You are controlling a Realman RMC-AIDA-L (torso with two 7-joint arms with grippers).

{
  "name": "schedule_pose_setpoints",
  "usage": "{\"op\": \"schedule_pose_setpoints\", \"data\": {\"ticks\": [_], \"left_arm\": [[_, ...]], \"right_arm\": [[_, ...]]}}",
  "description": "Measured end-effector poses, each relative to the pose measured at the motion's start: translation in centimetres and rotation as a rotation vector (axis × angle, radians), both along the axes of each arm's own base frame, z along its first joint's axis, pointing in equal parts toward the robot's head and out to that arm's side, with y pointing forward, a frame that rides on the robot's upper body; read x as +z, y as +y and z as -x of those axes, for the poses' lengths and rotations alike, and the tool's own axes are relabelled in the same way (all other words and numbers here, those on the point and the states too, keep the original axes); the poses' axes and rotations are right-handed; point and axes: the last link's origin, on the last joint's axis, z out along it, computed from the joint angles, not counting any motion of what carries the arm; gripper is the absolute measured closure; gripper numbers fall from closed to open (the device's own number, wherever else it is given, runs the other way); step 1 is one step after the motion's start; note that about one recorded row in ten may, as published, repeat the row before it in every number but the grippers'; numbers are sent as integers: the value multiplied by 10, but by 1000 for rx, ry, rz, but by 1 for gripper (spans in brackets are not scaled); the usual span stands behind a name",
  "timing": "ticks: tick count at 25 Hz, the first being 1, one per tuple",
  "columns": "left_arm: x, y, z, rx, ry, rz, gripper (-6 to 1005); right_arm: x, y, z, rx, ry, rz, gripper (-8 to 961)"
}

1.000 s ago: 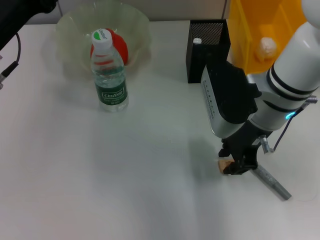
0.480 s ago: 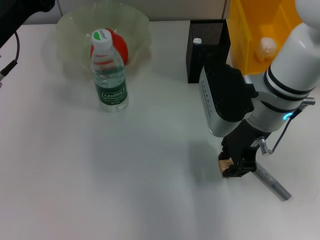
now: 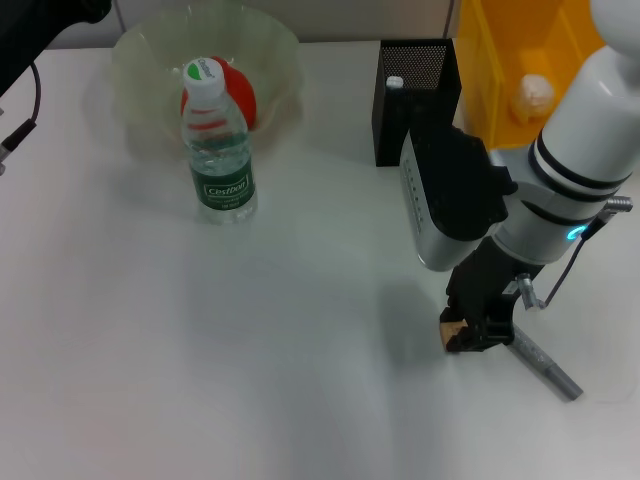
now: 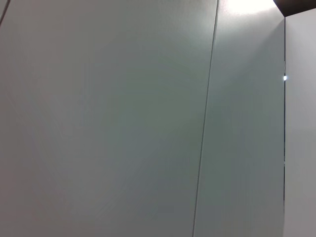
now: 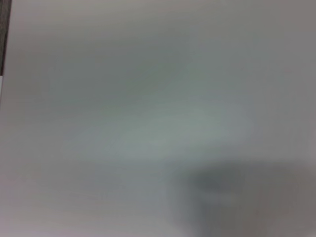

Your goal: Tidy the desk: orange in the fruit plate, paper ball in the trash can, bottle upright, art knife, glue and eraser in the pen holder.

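In the head view my right gripper [image 3: 462, 334] is low over the desk at the front right, shut on the tan eraser [image 3: 449, 324]. The grey art knife [image 3: 543, 366] lies on the desk just right of it. The black mesh pen holder [image 3: 412, 98] stands behind, with a white-capped stick inside. The paper ball [image 3: 532, 94] lies in the yellow trash can [image 3: 500, 70]. The bottle [image 3: 218, 150] stands upright before the pale-green fruit plate [image 3: 140, 60], which holds the orange [image 3: 240, 92]. My left arm [image 3: 40, 25] is parked at the far left corner; its gripper is out of view.
The white desk [image 3: 200, 350] stretches open at the front left and centre. A black cable [image 3: 25, 110] hangs at the left edge. The left wrist view shows only grey panels; the right wrist view shows only blurred desk surface.
My right gripper has closed in on the eraser and shifted slightly; the eraser now sits between the fingers. The rest has not moved.
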Motion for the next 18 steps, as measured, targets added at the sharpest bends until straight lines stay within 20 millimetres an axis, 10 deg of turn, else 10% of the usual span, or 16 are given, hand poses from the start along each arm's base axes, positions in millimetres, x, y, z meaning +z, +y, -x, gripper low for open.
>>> {"op": "schedule_pose_setpoints", "data": {"ticks": [7, 18], "left_arm": [[0, -2, 1, 0, -3, 0, 271], [0, 0, 1, -1, 19, -31, 271]], "right_arm": [[28, 20, 7, -130, 159, -114, 699], [115, 55, -14, -338, 1051, -530, 698]]}}
